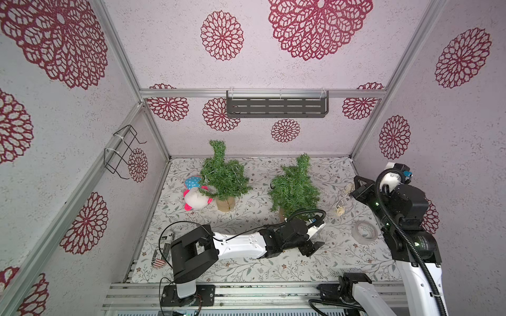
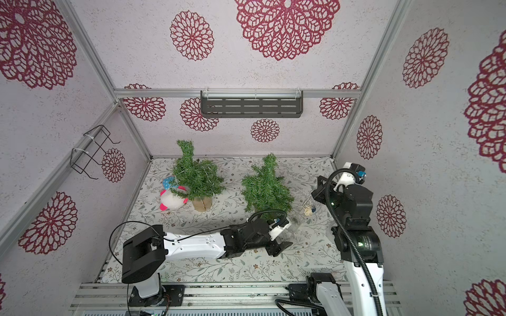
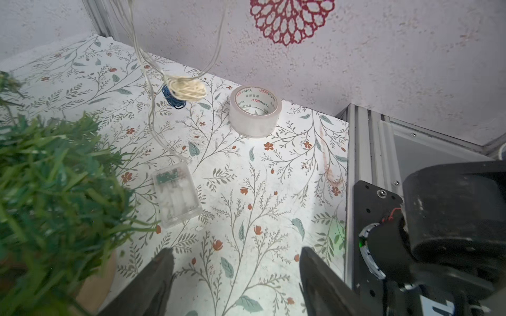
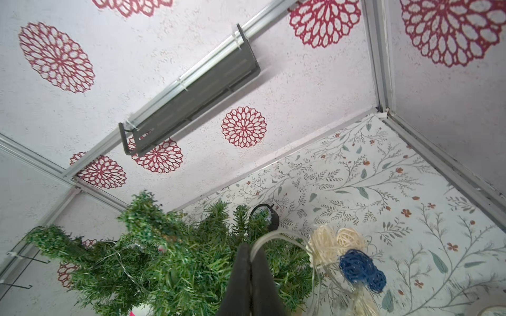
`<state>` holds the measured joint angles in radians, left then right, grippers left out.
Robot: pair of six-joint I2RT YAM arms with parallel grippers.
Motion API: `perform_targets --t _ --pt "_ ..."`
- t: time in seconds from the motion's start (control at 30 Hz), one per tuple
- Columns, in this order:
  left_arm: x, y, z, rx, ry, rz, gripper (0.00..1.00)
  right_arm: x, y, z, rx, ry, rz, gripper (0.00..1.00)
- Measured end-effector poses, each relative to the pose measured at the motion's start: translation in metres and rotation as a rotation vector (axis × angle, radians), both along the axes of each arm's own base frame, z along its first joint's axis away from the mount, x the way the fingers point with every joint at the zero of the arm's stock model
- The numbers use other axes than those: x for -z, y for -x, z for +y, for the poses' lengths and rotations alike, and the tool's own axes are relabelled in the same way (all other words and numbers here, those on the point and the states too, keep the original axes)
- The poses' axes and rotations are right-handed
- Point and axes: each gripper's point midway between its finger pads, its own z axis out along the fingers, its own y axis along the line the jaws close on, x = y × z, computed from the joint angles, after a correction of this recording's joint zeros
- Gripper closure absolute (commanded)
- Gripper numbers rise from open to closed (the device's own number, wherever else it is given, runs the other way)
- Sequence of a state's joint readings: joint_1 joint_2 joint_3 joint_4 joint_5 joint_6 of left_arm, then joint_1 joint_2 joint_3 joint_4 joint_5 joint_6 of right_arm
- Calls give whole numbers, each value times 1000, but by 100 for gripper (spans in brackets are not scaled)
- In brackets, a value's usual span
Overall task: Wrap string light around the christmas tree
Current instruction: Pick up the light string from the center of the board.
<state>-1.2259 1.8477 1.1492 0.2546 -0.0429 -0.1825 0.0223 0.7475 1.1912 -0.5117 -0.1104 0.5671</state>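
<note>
Right wrist view: clamped tight with the right end effector (image 4: 249,247) on the string light (image 4: 324,245) by its wire, up beside the tree (image 4: 191,268). Looks barely started: no loop round that tree yet, balls (image 3: 186,88) dangling clear, battery box (image 3: 178,194) lying on the worktop (image 3: 273,191). Left end effector (image 3: 236,251) spread apart, empty, near the box.

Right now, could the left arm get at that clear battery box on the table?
Probably yes. The left gripper stands open with the battery box lying just ahead on bare table. The Christmas tree crowds one side without covering it. Its wire runs up and away.
</note>
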Motion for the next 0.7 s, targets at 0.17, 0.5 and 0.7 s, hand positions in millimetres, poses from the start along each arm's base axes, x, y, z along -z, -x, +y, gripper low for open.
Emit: perform_targets --t 0.17,0.5,0.7 --pt "1 -11 -12 -27 24 -39 28 -30 5 0 -2 -2 -58 100" --pt "43 -33 -41 -43 -10 -127 30 -102 8 7 -39 -8 -170 100" --pt "46 -46 -52 -65 -10 -208 33 -118 13 14 -81 -30 -204 100"
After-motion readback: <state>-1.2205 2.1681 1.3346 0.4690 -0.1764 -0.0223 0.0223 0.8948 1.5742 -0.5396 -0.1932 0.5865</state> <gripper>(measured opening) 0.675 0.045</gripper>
